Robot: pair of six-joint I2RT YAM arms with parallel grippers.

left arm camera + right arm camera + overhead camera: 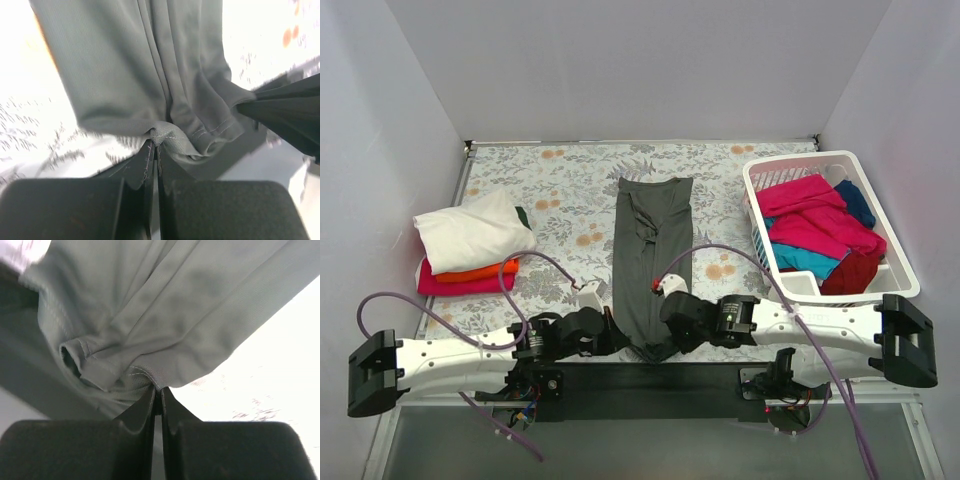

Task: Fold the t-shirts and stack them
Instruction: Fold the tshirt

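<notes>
Dark grey t-shirt (652, 250) lies as a long narrow strip running straight away from both sets of fingers, its far end flat on the worktop (570, 180).

Left fingers (152, 160) are pinched tight on the near hem, with the stitched edge bunched at the tips. Right fingers (156, 397) are likewise clamped on the same hem just beside them, cloth gathered in pleats.

Judgement: both hold one end so it can be carried over the far end, halving the strip.

Bare worktop ahead of the fingers along both long edges; room looks ample.

Left of the left fingers, well apart: folded stack (470, 250), white over orange over magenta.

Right of the right fingers: basket (800, 160) of unfolded shirts (815, 235). Its wall sits nearer the strip than the stack does. Mind that side on any swing.
</notes>
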